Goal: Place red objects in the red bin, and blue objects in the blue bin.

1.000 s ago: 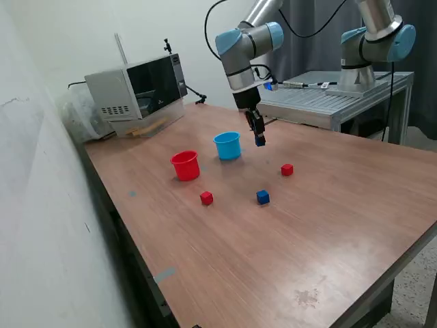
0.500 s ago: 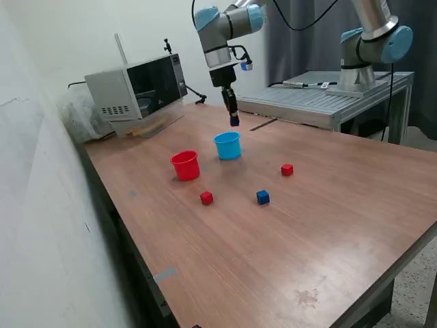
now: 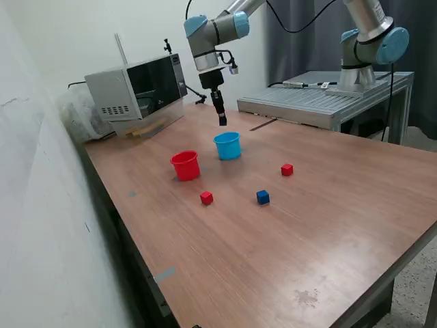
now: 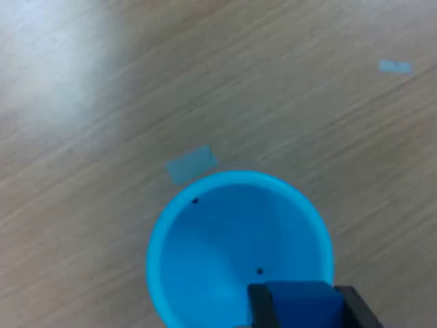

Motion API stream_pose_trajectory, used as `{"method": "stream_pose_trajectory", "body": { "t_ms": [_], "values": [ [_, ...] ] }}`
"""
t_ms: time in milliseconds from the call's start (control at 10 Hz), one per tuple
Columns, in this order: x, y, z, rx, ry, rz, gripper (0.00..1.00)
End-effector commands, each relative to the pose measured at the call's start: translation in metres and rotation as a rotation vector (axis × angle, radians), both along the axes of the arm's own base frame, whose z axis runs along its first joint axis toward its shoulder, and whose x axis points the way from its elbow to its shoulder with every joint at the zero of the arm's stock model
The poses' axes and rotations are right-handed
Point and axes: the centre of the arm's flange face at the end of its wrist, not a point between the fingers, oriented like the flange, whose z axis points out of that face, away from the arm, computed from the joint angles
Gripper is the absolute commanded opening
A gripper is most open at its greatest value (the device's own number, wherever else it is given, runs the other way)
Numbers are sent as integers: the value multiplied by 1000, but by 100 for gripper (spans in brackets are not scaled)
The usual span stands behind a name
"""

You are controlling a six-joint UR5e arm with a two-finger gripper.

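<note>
Gripper (image 3: 222, 121) hanging above the blue cup (image 3: 227, 146), fingers clamped on a dark blue cube (image 4: 300, 304) shown only by the wrist view, poised over the cup's open mouth. On the brown wooden table (image 3: 328, 219): red cup (image 3: 185, 165) just beside the blue one, a red cube (image 3: 206, 198) and a second blue cube (image 3: 263, 197) nearer the front, another red cube (image 3: 287, 169) toward the exterior view's right, all well apart. Behind, a microwave (image 3: 136, 92) against the pale wall, a grey metal bench (image 3: 321, 99) carrying a second arm's base.
</note>
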Motion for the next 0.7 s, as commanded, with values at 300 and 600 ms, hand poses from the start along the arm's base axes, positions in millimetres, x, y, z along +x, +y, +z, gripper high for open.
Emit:
{"method": "stream_pose_trajectory", "body": {
  "t_ms": [300,600],
  "values": [
    [1,27,-19,14,-18,-24,100],
    [-1,18,-18,12,-22,5,100]
  ]
}}
